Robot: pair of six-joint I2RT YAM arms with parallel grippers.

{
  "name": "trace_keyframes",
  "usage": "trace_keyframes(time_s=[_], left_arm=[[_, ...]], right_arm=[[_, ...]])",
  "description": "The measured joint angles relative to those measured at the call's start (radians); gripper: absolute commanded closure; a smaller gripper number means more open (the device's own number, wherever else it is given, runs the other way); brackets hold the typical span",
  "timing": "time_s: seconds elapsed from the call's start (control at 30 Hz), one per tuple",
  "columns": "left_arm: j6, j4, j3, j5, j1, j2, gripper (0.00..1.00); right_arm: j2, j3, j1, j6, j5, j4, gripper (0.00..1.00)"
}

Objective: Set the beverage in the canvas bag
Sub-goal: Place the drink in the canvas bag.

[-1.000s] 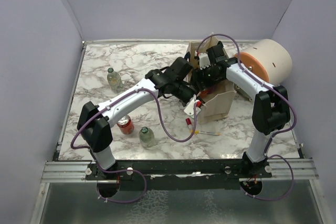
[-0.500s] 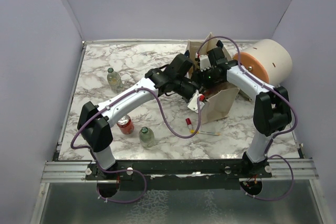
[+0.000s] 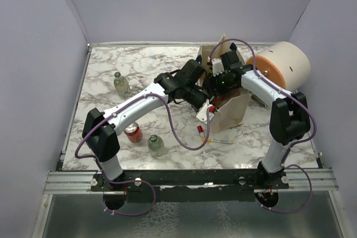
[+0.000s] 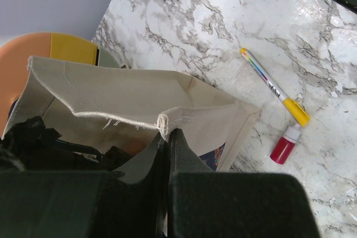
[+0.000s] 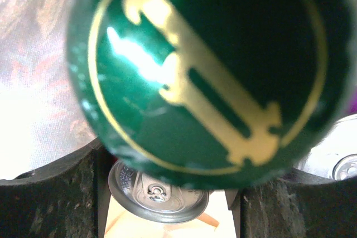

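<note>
Pinching the rim of the canvas bag (image 4: 111, 93) in my clenched left gripper (image 4: 167, 137), I hold its mouth open; my right gripper (image 5: 170, 185) is clamped around the green-capped beverage bottle (image 5: 206, 65), which is between my right fingers deep inside the bag; straight below it a silver can (image 5: 153, 196) lies on the bag's floor; letting go here could, I judge, drop green onto silver, so it bounces or leans on the cloth and drags the bag over; if the thin seam slips from my left fingers, the wall may fold in on my right wrist; pulling out carelessly could snag the canvas.
</note>
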Motion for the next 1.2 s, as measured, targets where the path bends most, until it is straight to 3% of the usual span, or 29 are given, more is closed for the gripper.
trace_keyframes(time_s=[0.27,0.83,1.2], left_arm=[[0.056,-0.035,0.0,0.006,-0.001,0.001,1.0],[0.092,-0.041,-0.003,0.02,-0.001,0.015,1.0],[0.153,-0.047,-0.019,0.054,0.002,0.028,1.0]], right_arm=[[0.0,0.0,-0.005,-0.01,-0.016,-0.002,0.23],[0.0,0.033,-0.005,-0.009,-0.072,-0.039,0.09],[-0.01,0.08,-0.006,-0.009,-0.08,-0.069,0.08]])
